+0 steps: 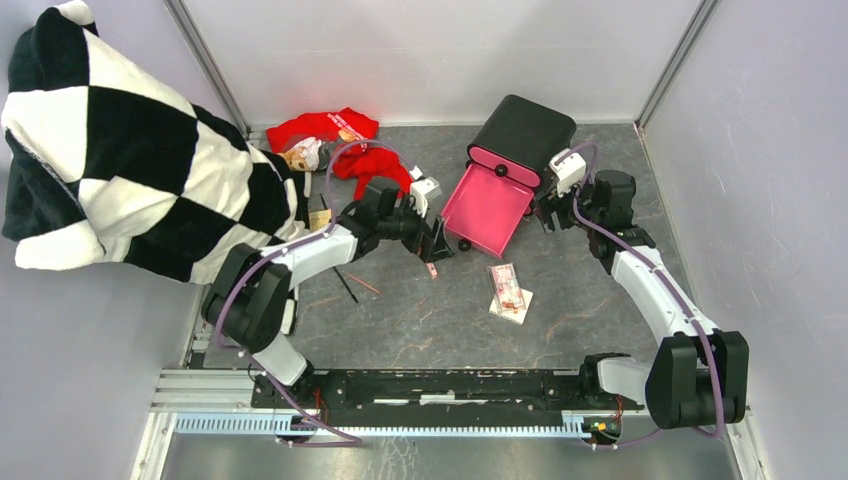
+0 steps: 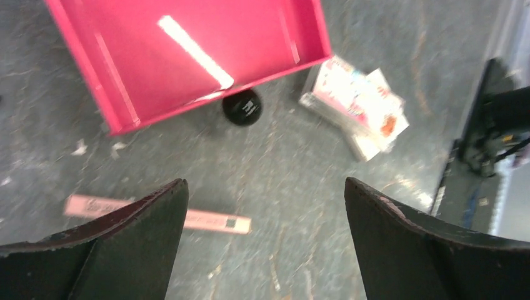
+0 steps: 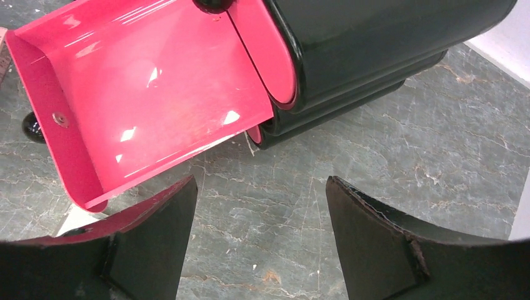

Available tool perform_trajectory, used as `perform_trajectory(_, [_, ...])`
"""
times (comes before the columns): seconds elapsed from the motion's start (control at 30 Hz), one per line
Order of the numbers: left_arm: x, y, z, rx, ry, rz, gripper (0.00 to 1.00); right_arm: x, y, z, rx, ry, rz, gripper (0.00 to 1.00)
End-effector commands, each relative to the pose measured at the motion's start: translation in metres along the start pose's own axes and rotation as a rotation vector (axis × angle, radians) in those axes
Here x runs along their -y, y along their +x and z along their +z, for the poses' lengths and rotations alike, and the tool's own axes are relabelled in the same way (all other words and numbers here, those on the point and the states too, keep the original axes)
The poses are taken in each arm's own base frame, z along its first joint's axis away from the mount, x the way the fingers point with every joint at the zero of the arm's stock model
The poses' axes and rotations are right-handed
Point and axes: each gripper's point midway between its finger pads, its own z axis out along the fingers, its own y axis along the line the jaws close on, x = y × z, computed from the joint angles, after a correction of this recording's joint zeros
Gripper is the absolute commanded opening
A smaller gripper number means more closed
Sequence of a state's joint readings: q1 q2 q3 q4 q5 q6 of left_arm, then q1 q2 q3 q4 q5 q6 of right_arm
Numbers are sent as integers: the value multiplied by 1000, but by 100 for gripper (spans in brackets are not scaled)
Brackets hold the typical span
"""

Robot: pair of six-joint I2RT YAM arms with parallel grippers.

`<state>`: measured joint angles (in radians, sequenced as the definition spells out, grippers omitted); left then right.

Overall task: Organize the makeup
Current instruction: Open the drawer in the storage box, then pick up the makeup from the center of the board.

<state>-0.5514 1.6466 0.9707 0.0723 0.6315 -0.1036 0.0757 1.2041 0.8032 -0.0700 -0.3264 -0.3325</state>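
- We count one pink stick [image 2: 219, 221] lying flat on the table, just in front of the pulled-out pink drawer [image 2: 187, 50].
- One red-patterned packet [image 1: 508, 288] lies to the stick's right, well apart from it.
- Only the overhead view shows us the two thin pencils [image 1: 352, 284] beside the left arm.
- The left gripper [image 2: 265, 187] hangs over the stick, jaws wide apart and empty.
- The right gripper [image 3: 259, 184] hangs beside the one black box [image 3: 387, 50], jaws apart and empty.

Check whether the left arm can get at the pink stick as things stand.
Probably yes: the left gripper hangs open just above the pink stick, which lies uncovered on the table, nothing between.
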Motion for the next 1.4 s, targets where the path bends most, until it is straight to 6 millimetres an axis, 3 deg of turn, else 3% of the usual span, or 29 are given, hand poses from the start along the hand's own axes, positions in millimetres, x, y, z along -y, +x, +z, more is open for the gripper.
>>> perform_trajectory(0.0, [-25,26,-32,-123,-157,267,100,-7,-7,2,35,-58,-27,82])
perform_trajectory(0.33, [-48,42,-83,-210,-363,491,100,-53,-14,3,37,-301,-129,81])
perform_trajectory(0.73, [-139,43,-156,-309,-786,214,100,-70,-21,3,49,-326,-183,80])
perform_trajectory(1.2, [-192,38,-191,-496,-919,149,100,-71,-20,3,45,-331,-197,80])
perform_trajectory(1.37, [-208,47,-189,-521,-896,99,100,-71,-19,3,45,-332,-201,80])
